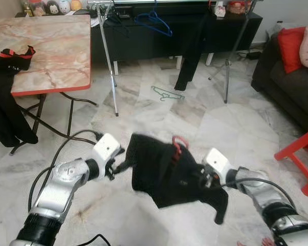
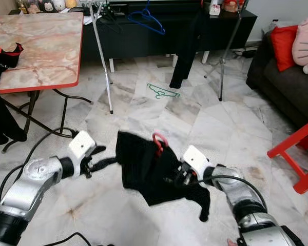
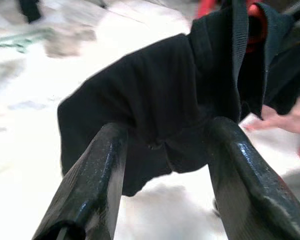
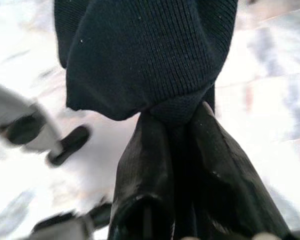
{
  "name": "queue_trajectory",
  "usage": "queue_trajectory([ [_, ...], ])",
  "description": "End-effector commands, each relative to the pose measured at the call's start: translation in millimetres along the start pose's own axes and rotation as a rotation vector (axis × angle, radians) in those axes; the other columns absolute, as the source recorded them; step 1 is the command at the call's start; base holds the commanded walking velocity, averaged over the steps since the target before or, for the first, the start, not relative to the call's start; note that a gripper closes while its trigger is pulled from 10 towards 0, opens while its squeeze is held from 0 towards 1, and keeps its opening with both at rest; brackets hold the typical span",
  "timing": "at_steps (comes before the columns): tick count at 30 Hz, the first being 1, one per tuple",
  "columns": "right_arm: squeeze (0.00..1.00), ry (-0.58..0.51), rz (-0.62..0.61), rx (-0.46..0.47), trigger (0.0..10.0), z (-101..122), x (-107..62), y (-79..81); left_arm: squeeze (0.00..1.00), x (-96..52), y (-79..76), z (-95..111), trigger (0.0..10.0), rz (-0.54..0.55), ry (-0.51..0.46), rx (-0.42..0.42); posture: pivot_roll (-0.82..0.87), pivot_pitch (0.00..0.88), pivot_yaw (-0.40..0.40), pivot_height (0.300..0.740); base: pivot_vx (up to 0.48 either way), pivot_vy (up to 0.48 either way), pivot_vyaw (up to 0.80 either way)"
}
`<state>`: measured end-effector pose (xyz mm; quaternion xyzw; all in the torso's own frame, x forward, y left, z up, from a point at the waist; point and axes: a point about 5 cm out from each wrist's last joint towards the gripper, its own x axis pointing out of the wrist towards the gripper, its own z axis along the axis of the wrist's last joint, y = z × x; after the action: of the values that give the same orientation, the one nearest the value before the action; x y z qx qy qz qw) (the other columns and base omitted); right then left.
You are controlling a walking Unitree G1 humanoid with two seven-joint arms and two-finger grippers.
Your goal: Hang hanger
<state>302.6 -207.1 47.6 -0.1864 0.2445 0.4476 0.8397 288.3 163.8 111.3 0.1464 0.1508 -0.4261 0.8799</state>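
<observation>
We hold a black garment [image 1: 164,174] on a red hanger [image 1: 178,145] with our right gripper alone, above the marble floor [image 1: 159,110]. The right gripper [image 4: 177,125] is clamped on a knit fold; the left gripper [image 3: 165,145] has fingers apart in front of the cloth. That lack of a left hold could let the garment sag and slip off the hanger before reaching the clothes rack [image 1: 110,56] ahead.
</observation>
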Motion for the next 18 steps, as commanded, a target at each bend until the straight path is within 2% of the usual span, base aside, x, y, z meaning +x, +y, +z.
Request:
queue_trajectory([
  [1, 0.0, -0.055, 0.061, -0.039, 0.0, 9, -5.5, -1.4, 0.0, -4.2, -7.7, 2, 10.0, -0.094, -0.002, 0.017, -0.03, 0.061, -0.052, 0.74, 0.0, 0.0, 0.0],
  [2, 0.0, -0.052, 0.11, -0.039, 0.0, 8, -9.3, -0.7, 0.0, -9.0, -10.9, -2, 10.0, -0.149, 0.013, 0.004, -0.03, 0.059, -0.051, 0.74, 0.0, 0.0, 0.0],
  [7, 0.0, -0.018, 0.26, -0.035, 0.0, 4, -16.6, 4.3, 0.0, -16.3, -16.3, -8, 10.0, -0.25, 0.021, -0.035, -0.03, 0.053, -0.048, 0.74, 0.0, 0.0, 0.0],
  [18, 0.0, 0.041, 0.455, -0.044, 0.0, -1, -16.4, 17.7, 0.0, -9.8, -23.3, 10, 10.0, -0.341, -0.062, -0.024, -0.01, 0.042, -0.076, 0.74, 0.0, 0.0, 0.0],
])
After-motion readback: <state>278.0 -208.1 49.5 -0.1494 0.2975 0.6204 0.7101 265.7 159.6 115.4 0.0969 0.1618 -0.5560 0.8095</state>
